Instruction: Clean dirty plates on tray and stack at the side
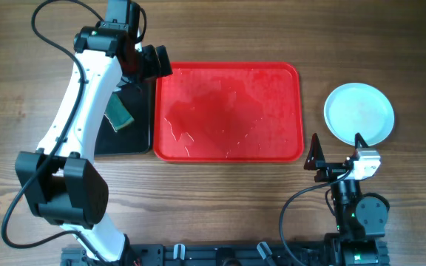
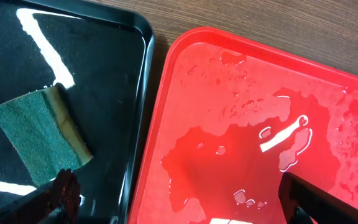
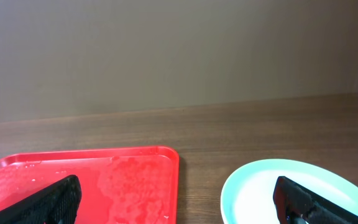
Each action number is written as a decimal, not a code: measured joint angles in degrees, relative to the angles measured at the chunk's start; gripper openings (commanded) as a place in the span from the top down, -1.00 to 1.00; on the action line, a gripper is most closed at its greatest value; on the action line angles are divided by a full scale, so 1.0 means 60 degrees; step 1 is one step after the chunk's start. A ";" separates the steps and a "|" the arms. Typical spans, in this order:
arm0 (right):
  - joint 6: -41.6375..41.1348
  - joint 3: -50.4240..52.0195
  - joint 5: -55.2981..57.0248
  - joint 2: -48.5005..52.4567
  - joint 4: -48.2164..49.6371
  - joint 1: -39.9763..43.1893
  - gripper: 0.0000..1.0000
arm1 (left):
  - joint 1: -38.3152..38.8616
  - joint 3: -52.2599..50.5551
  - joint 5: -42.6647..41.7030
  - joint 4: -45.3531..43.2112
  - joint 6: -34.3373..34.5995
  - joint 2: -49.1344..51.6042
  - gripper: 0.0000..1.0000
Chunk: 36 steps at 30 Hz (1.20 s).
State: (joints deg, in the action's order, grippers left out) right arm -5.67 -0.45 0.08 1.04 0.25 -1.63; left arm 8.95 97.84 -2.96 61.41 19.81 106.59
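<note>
We see the red tray (image 1: 228,111) in the middle of the wooden table (image 1: 220,214). Its floor is wet with a shallow puddle (image 2: 247,155) and scattered drops, and no plate lies on it. The one plate we can make out, a pale blue plate (image 1: 359,113), lies flat on the table to the right of the tray, apart from its rim. We cannot tell whether others lie beneath it.

The right gripper (image 1: 337,150) sits at the near side of that plate with its fingers spread wide and nothing between them. In the right wrist view one finger shows in front of the tray's floor and the other in front of the plate's near edge. The gap between tray and plate lies between them.

The left gripper (image 1: 145,65) is at the far left corner of the red tray, well apart from the plate. Its fingers are also spread wide and hold nothing. In the left wrist view one finger shows over the black tray (image 2: 104,56), which lies just beside the red tray's left edge, and the other over the red tray's wet floor. A green and yellow sponge (image 2: 39,134) lies on the black tray, near the left finger and clear of both fingers.
</note>
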 measured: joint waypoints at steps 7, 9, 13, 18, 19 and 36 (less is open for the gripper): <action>0.0004 0.0000 0.0000 0.0000 0.0000 0.0000 -0.99 | 0.0000 0.0000 0.0000 0.0000 0.0000 0.0000 -1.00; 0.0000 0.0000 0.0000 0.0000 0.0000 0.0000 -0.99 | 0.0000 0.0000 0.0000 0.0000 0.0000 0.0000 -1.00; 0.0000 0.0000 0.0000 0.0000 0.0000 0.0000 -0.99 | 0.0000 0.0000 0.0000 0.0000 0.0000 0.0000 -1.00; 0.0000 0.0000 0.0000 0.0000 0.0000 0.0000 -0.99 | 0.0000 0.0000 0.0004 0.0000 0.0000 0.0000 -1.00; 0.0004 0.0000 0.0000 0.0000 0.0000 0.0000 -0.99 | 0.0000 0.0000 0.0011 -0.0007 0.0000 0.0000 -1.00; 0.0004 0.0000 0.0000 -0.0007 0.0000 0.0000 -0.99 | 0.0335 -0.0984 0.0812 -0.2131 -0.0007 -0.2492 -1.00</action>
State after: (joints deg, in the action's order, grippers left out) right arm -5.65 -0.45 0.08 0.99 0.25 -1.63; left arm 10.96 91.94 1.91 48.62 19.77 91.64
